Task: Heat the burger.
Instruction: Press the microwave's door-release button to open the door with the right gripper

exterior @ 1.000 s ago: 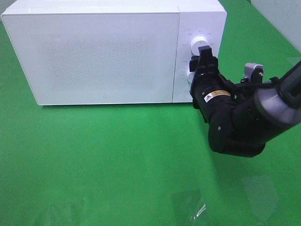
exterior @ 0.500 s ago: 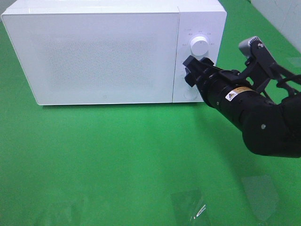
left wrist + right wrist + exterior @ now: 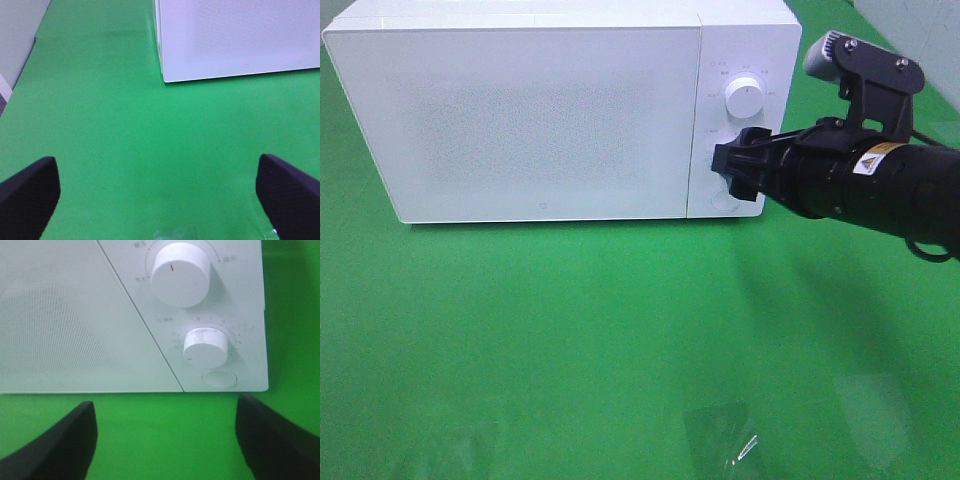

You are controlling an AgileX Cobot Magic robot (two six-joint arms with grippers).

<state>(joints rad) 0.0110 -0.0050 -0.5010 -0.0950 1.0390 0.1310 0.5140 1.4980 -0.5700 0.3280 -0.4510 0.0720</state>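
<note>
While poised just before microwave [image 3: 520,110] panel: right pincer [image 3: 738,167] open, lower dial [image 3: 206,347] straight ahead, not touching. Left pincer [image 3: 160,192] open, well apart from panel. Burger not visible.

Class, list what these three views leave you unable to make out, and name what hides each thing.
- Microwave inside: shut opaque door in every view; no burger shows anywhere.
- Lower knob: covered by the right end effector in the high view.
- Dial lettering: too small in the high view, blurred in the right wrist view.
- Left end effector: only fingertips, cut off by the left wrist view's edge.
</note>
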